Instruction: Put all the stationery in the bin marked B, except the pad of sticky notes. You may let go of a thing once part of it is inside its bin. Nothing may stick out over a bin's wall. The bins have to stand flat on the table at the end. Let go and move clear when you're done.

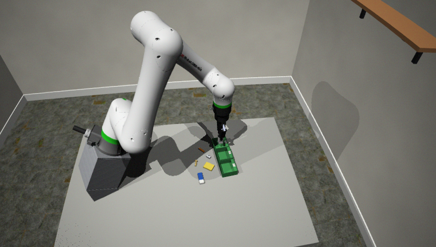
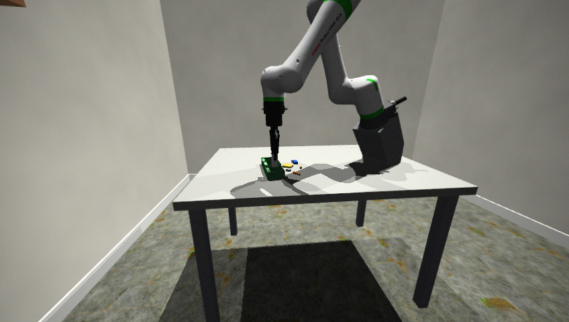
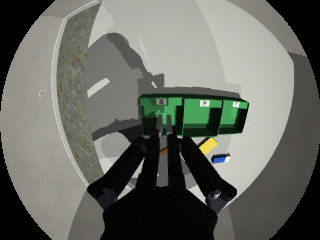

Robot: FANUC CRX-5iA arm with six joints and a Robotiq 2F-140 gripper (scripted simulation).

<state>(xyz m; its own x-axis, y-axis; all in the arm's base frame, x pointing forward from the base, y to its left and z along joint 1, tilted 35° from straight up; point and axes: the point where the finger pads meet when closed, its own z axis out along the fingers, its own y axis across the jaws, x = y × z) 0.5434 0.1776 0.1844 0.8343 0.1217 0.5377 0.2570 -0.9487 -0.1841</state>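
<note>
The step in hand looks like work at one end of the green three-part bin row (image 1: 230, 174) (image 2: 274, 175) (image 3: 200, 118) — perhaps the finish of a drop, though nothing shows for certain what, if anything, has gone in. The gripper (image 1: 220, 142) (image 2: 274, 164) (image 3: 164, 121) points down into the end compartment, its fingers nearly together with only a slim gap, and nothing is held between them. Outside the row lie the blue-and-white eraser (image 1: 200, 177) (image 2: 294, 161) (image 3: 220, 159), the brown stick (image 1: 201, 150) (image 2: 296, 173) (image 3: 163, 150), a small silvery piece (image 1: 208, 156) (image 2: 288, 170), a small tan piece (image 1: 196, 162) (image 2: 300, 167) and the yellow pad (image 1: 209, 165) (image 2: 287, 165) (image 3: 208, 145), presumably the sticky notes to leave alone. The next move probably calls for lifting straight up past the walls without tipping the row, then opening over whichever loose piece counts as stationery. The wrist view shows three compartments, each with a white label, but the letters are too small to read surely; the top view has the gripper covering the far end. The top view, in turn, shows the silvery and tan pieces plainly — neither can be made out from the wrist.
</note>
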